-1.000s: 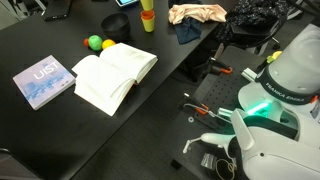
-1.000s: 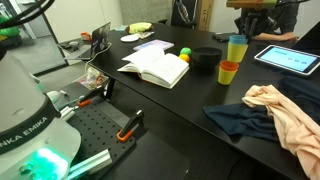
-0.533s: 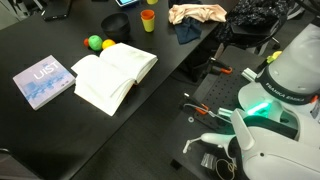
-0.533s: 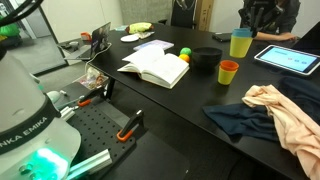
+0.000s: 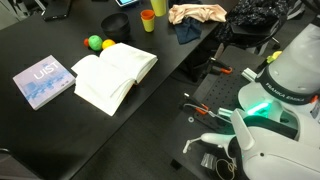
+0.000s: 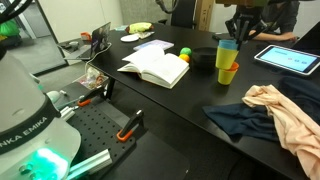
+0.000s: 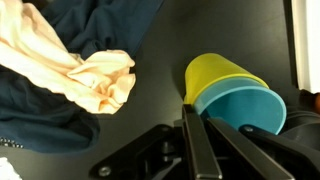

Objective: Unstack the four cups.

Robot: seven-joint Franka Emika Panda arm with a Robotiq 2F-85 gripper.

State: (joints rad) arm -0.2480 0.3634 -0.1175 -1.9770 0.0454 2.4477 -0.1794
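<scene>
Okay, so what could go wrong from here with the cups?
The gripper pinches the teal cup with the yellow cup nested against it, so the two may not separate. In an exterior view that pair is close to the orange cup, which could get knocked toward the tablet.

The blue cup (image 7: pixel 245 108) nests in the yellow cup (image 7: pixel 215 72), above the orange cup (image 6: pixel 228 74).
</scene>
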